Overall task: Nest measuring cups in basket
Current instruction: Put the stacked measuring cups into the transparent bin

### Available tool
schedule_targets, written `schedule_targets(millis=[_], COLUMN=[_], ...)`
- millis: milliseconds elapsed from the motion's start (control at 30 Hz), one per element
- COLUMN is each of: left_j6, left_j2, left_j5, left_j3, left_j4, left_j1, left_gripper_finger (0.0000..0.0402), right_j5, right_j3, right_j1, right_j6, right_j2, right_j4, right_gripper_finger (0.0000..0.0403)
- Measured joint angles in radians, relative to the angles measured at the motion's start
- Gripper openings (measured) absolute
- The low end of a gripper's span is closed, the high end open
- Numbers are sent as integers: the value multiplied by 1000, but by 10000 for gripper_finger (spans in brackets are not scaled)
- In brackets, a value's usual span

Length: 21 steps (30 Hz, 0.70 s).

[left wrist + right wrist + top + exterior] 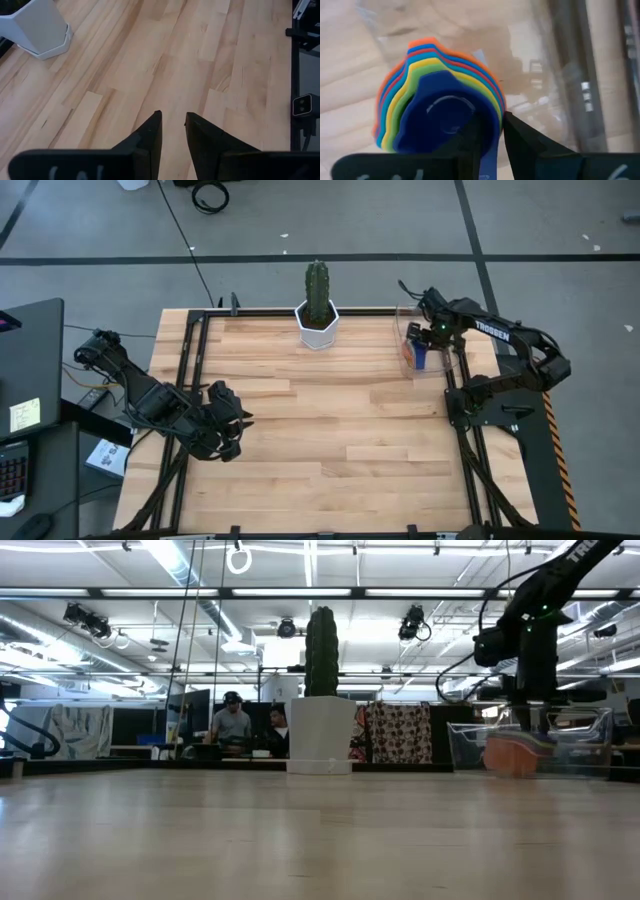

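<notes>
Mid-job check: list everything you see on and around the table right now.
measuring cups: one nested stack, orange outermost, dark blue innermost, inside the basket.
basket: one, clear, table's far right corner.
cactus pot: one, white with green cactus, far edge, centre.
table: one, light wood.
people: two, seated in the room behind.
left gripper: fingers slightly apart, holding nothing, over the table's left side.
right gripper: in the basket, fingers pinching the stack's blue handle.
</notes>
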<state>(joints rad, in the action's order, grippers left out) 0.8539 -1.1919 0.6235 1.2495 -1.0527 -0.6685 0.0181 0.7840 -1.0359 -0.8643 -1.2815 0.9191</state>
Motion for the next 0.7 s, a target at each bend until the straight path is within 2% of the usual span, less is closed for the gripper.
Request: schedule_targets(millis=[467,700], left_j6=[0,0], left_j2=[0,0], left_j5=[0,0], left_j3=[0,0], left_j4=[6,5], left_j1=[0,0], left_gripper_finger=[91,91], right_j5=[-9,-16], right_j3=[-2,-4], right_j1=[-16,-14], right_j6=[9,31], right_j2=[-2,-4], right_j4=[13,20], right_gripper_finger=[85,105])
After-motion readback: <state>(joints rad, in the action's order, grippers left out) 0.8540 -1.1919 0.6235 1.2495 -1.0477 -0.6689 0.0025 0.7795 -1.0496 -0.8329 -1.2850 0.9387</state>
